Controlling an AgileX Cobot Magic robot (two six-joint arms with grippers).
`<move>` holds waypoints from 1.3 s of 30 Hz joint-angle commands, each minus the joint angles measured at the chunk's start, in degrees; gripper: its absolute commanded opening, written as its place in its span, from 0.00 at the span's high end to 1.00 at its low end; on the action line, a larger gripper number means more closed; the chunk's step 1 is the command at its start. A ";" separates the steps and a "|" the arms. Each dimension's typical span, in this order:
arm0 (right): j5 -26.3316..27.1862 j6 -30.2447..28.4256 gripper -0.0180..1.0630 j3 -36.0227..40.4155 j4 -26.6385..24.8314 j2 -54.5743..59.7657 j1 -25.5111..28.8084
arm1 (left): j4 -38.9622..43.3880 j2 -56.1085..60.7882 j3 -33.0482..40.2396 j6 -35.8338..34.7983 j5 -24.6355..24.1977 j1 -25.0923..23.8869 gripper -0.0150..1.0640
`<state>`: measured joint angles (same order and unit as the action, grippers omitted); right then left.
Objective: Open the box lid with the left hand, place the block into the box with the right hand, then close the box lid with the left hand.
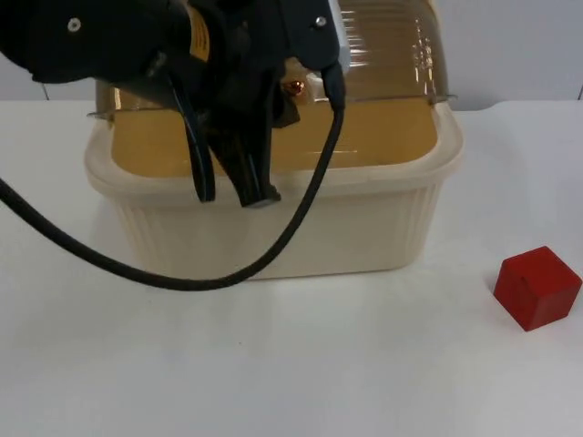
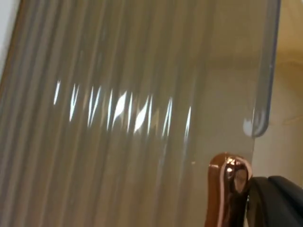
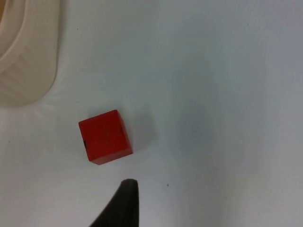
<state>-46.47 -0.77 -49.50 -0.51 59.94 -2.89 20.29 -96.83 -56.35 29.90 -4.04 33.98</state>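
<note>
Left gripper [image 1: 239,187] above the box [image 1: 273,228] with lid [image 1: 392,55] raised for access, grip state unclear; red block [image 1: 537,287] near table's [image 1: 291,364] right edge, under right gripper [image 3: 120,203], state unclear.

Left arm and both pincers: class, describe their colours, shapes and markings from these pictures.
The left arm is black and bulky, with rounded housings, small silver screws and a yellow sticker. The left pincer, above the cream box, is black, narrow and tapering. The right pincer, near the red block, is black and narrows to a rounded end.
</note>
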 commanded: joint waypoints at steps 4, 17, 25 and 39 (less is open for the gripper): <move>0.85 -0.08 0.01 -0.45 -0.03 -0.18 0.40 | 1.64 0.51 -2.09 -0.16 -1.23 -0.08 0.99; 0.85 -0.08 0.01 -0.45 -0.03 -0.18 0.40 | 6.29 0.51 -6.34 -0.28 -1.70 -2.14 0.99; 0.85 -0.08 0.01 -0.45 -0.03 -0.18 0.40 | 6.20 0.05 -9.65 -0.40 -1.12 -6.97 0.99; 0.85 -0.08 0.01 -0.45 -0.14 -0.18 0.40 | 4.34 0.82 -10.25 -0.54 2.71 -9.81 0.99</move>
<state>-46.47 -0.76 -49.50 -0.51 59.94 -2.89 25.80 -96.70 -66.30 30.00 -1.85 24.20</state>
